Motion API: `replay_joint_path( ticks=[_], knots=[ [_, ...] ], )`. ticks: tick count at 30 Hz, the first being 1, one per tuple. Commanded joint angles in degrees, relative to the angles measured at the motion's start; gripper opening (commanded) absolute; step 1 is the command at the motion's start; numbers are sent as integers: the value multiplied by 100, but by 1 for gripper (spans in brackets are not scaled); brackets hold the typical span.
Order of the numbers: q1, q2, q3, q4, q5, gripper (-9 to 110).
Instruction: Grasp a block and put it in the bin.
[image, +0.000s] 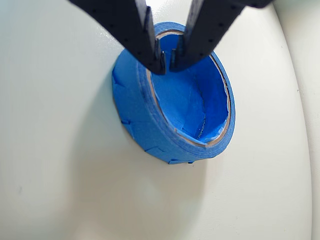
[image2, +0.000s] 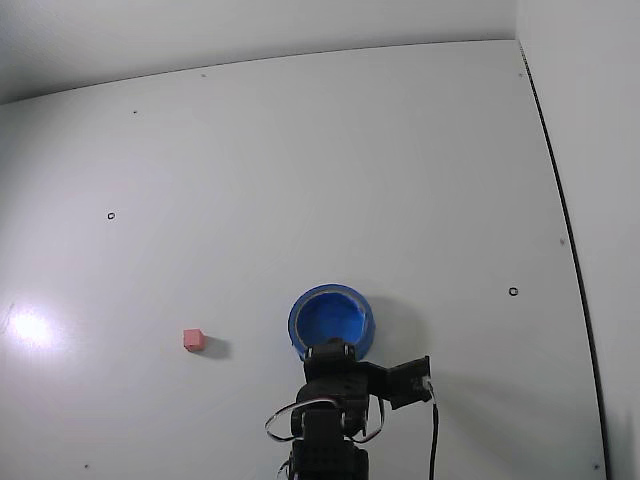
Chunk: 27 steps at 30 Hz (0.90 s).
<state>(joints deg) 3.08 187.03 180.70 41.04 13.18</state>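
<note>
Pink-red cube block: we saw it on the white table, left of the round blue bin, well apart.
Black gripper: fingers nearly together, empty, over the bin.
Handling: we judged it light, stiff; pinch opposite flat faces.

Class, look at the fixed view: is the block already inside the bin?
No: the block sits on the table, apart from the bin, to its left in the fixed view.

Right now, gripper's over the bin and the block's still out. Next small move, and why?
Probably swing toward the block, left of the bin in the fixed view. The gripper hangs over the bin nearly shut and empty, the block sits apart on the table.
</note>
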Motion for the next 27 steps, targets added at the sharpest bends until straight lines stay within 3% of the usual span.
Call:
replay_joint_path(
  ticks=[1,21,27],
  knots=[
    [-18,-18,-9,-44,-44,0],
    [-53,70,-53,-44,-132,4],
    [-53,18,-571,-44,-1714,17]
  ],
)
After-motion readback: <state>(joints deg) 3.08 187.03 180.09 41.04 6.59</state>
